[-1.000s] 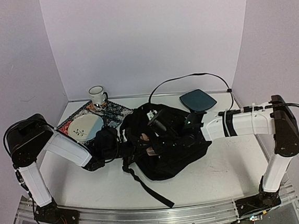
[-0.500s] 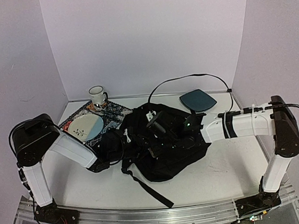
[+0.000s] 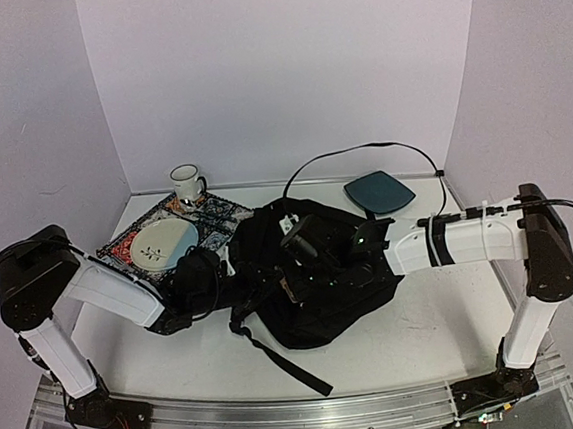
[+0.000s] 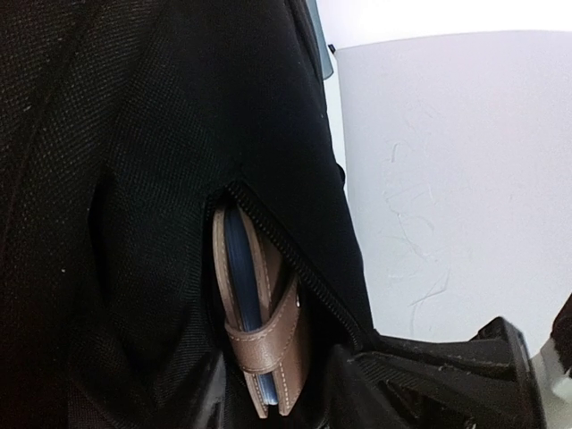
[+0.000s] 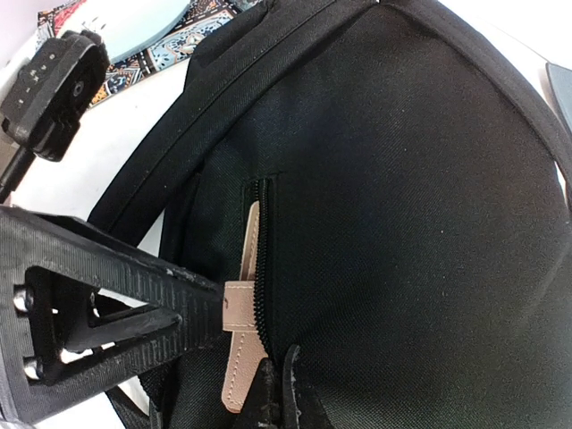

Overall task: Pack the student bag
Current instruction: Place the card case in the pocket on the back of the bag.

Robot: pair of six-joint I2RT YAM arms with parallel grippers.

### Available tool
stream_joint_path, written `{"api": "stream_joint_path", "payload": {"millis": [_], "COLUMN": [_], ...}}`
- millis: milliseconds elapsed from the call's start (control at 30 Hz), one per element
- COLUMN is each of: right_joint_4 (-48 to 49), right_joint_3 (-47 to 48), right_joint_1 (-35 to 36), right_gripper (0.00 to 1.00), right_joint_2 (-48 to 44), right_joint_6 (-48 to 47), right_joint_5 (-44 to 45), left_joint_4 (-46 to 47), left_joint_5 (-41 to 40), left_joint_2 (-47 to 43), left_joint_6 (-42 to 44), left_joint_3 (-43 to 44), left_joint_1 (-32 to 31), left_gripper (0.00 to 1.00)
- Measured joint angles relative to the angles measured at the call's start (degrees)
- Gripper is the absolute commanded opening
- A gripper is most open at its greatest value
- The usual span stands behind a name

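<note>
Now | right fingers (image 5: pixel 292 393) closed against student bag (image 5: pixel 402 223) | left fingers (image 5: pixel 116 264) spread unclear

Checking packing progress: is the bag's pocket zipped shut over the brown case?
No, the zipper on the student bag gapes open, showing the brown case inside.

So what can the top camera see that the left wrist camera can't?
Only the top view shows the white mug with a dark rim, the pale round plate on the patterned mat, and the flat dark-teal rounded pad. Only the left wrist view shows, close up, a brown strapped case with blue edges tucked into a zip opening. Both show the big floppy black fabric backpack.
</note>
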Motion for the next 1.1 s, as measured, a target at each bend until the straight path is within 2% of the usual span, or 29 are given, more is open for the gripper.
{"api": "stream_joint_path", "payload": {"millis": [100, 233, 367, 533, 633, 767, 867, 967, 1100], "right_joint_4": [-0.02, -0.04, -0.08, -0.08, -0.08, -0.06, 0.11, 0.72, 0.76], "right_joint_3": [0.00, 0.00, 0.00, 0.02, 0.02, 0.02, 0.02, 0.02, -0.08], "right_joint_1": [0.02, 0.02, 0.02, 0.02, 0.00, -0.02, 0.15, 0.56, 0.63], "right_gripper": [0.00, 0.00, 0.00, 0.00, 0.00, 0.07, 0.14, 0.25, 0.32], "right_joint_2": [0.00, 0.00, 0.00, 0.00, 0.00, 0.00, 0.00, -0.09, -1.06], "right_joint_6": [-0.02, -0.02, -0.02, -0.02, -0.02, -0.12, -0.45, -0.71, -1.14], "right_joint_5": [-0.07, -0.18, -0.50, -1.28, -1.15, -0.85, -1.22, -1.39, -1.36], "left_joint_4": [-0.25, -0.72, -1.67, -2.01, -2.45, -3.56, -2.95, -2.93, -3.29], "left_joint_5": [0.97, 2.68, 4.11, 5.90, 6.92, 6.86, 6.41, 5.74, 4.64], "left_joint_2": [0.24, 2.15, 4.66, 8.28, 9.66, 9.84, 8.84, 5.98, 0.29], "left_joint_6": [-0.03, -0.41, -0.11, 0.03, 0.52, 1.22, 2.33, 3.56, 6.37], "left_joint_3": [-0.02, 0.82, 3.56, 9.26, 11.93, 11.93, 9.16, 4.95, -0.10], "left_joint_1": [0.00, 0.00, 0.00, 0.00, 0.00, 0.07, 0.09, 0.09, 0.08], "left_gripper": [0.16, 0.08, 0.04, 0.05, 0.12, 0.28, 0.38, 0.46, 0.53]}}
